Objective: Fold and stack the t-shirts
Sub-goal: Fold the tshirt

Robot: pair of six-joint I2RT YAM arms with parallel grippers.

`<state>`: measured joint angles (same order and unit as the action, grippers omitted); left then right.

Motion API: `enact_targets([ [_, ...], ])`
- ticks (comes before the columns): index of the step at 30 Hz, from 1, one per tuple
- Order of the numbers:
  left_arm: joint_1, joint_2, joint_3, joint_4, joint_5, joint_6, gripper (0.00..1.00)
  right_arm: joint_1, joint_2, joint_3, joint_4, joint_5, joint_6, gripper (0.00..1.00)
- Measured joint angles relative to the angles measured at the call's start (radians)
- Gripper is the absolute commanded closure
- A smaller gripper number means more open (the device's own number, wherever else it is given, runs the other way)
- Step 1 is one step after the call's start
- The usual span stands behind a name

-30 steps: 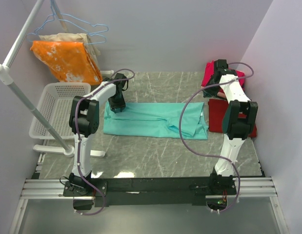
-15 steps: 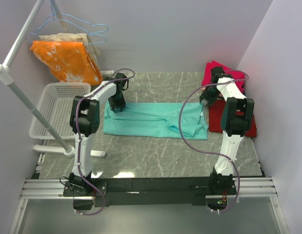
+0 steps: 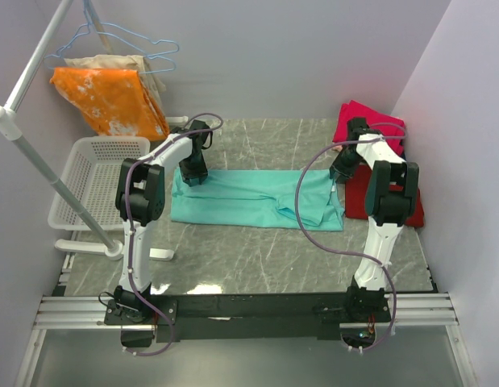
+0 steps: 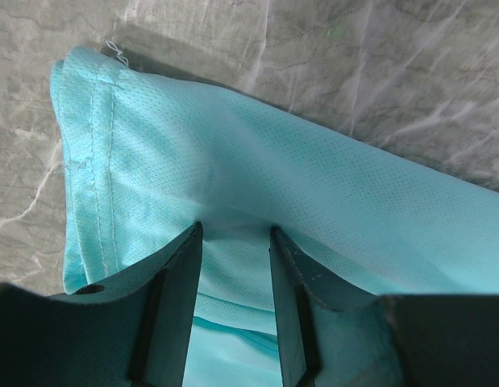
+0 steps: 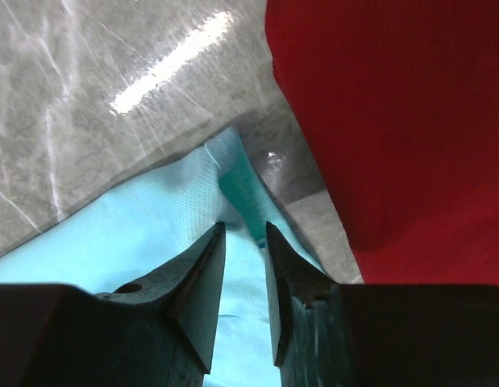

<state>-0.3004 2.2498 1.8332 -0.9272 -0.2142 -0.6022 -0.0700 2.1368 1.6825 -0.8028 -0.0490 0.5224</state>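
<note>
Only overhead, orange cloth [image 3: 110, 98], basket [image 3: 86, 177]

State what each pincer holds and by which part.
Left pincer is part open over the teal t-shirt near its left end. Right pincer straddles the shirt's right far corner; whether it grips cannot be told.

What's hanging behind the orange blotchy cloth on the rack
A beige cloth hangs behind the orange cloth, with only its upper edge and right side showing; the rest is covered. Light blue wire hangers rise above both.
</note>
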Motion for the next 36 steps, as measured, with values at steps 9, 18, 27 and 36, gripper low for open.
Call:
enact_targets([
  [9,0.005,0.000,0.000,0.001,0.001,0.000,0.55,0.000,0.004,0.000,0.028,-0.031,0.000,0.73],
  [18,0.007,0.000,0.000,0.001,0.001,0.000,0.55,0.000,0.046,0.016,0.015,-0.048,-0.013,0.93],
  [27,0.009,0.000,0.000,0.001,0.000,0.000,0.55,0.000,0.053,0.021,0.013,-0.048,-0.021,1.00],
  [36,0.009,0.000,0.000,0.001,0.000,0.000,0.55,0.000,0.006,0.049,0.011,-0.046,-0.011,1.00],
])
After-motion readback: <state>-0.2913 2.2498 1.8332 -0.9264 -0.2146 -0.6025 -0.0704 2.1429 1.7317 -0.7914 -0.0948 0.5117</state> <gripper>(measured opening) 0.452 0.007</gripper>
